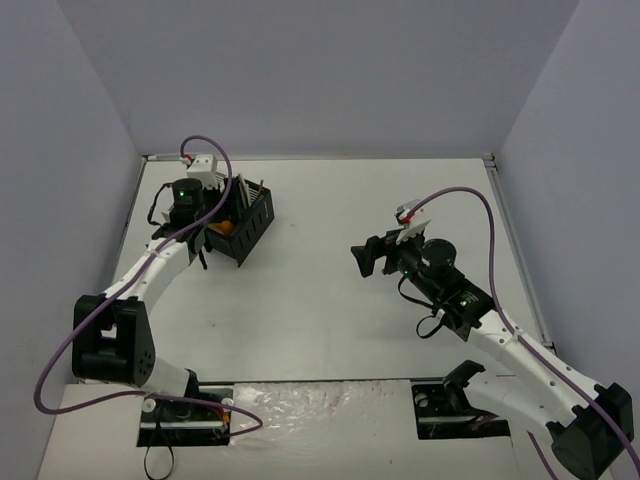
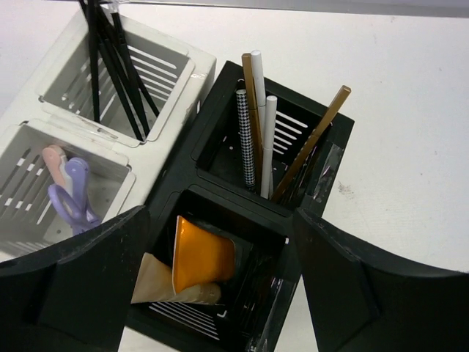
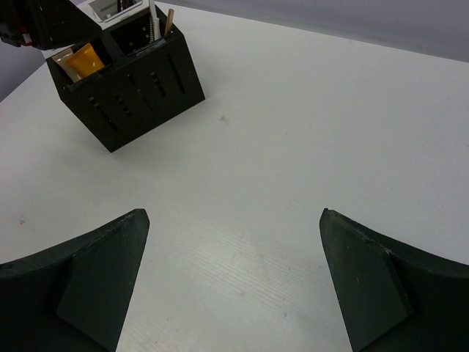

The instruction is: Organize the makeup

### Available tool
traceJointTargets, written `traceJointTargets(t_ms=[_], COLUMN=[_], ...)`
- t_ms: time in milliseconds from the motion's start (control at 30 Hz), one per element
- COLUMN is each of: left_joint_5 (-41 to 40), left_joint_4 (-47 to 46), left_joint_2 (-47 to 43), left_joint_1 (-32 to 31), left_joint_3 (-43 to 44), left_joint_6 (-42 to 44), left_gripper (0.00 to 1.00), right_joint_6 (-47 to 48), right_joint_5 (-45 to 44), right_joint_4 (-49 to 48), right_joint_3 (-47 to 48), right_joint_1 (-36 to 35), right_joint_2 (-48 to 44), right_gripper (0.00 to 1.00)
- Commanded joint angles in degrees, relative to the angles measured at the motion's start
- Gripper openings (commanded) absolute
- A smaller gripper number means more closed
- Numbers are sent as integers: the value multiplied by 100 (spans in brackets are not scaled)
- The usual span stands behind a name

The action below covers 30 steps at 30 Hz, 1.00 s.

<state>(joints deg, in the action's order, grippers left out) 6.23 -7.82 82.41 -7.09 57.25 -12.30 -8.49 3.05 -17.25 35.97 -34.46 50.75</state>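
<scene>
My left gripper [image 2: 220, 220] is open above the near compartment of a black box [image 2: 220, 81]. In that compartment lie an orange tube [image 2: 201, 253] and a beige tube [image 2: 157, 282], neither touched by the fingers. The far compartment holds tan, white and checked pencils [image 2: 256, 125] standing upright. Beside it a white box [image 2: 187, 73] holds thin black pencils [image 2: 117, 66] and, in another compartment, a lilac looped piece [image 2: 69, 194] next to a pink item. In the top view the left gripper [image 1: 212, 222] is at the black box [image 1: 255, 222]. My right gripper [image 3: 234, 220] hangs open over bare table, nothing between its fingers.
The right wrist view shows the black box [image 3: 139, 84] far off at the upper left, with the orange tube [image 3: 86, 59] showing in it. The right gripper [image 1: 362, 255] sits mid-table, pointing left. Purple walls enclose the white table [image 1: 400, 180] at the back and sides.
</scene>
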Motion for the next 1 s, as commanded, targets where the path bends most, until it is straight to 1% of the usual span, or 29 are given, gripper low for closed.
traceJointTargets(t_ms=[0,33,100,167,233,300,400,567,733,967], left_joint_5=[-603,-777,-1000,-1311,-1497,-1601,-1549,-1626,-1678,-1557], left_joint_4=[380,699,1314,2177,3065,3608,4363,5022,5346,5625], left_joint_2=[-1013,-1143,-1552,-1953,-2378,-2684,-3294,-4094,-4656,-4864], left_joint_1=[24,24,24,24,24,24,24,12,-19,-113], left_joint_3=[684,809,1085,1524,1778,1983,2012,1830,1600,1243], left_joint_6=[-58,-54,4,54,100,81,149,191,89,3], left_gripper=[89,93,96,97,97,97,97,97,97,97], right_joint_6=[124,120,110,118,133,114,175,331,449,485], right_joint_5=[-463,-605,-841,-1168,-1609,-1980,-2626,-3296,-3509,-3641], right_joint_4=[97,225,419,733,1108,1412,1730,2300,2384,2384], right_joint_3=[392,446,595,878,1064,1242,1579,1866,1882,1809], right_joint_1=[50,45,53,53,53,53,44,36,27,22], right_joint_2=[-259,-303,-454,-633,-781,-937,-1161,-1451,-1692,-1804], right_gripper=[100,100,100,100,100,100,100,100,100,100])
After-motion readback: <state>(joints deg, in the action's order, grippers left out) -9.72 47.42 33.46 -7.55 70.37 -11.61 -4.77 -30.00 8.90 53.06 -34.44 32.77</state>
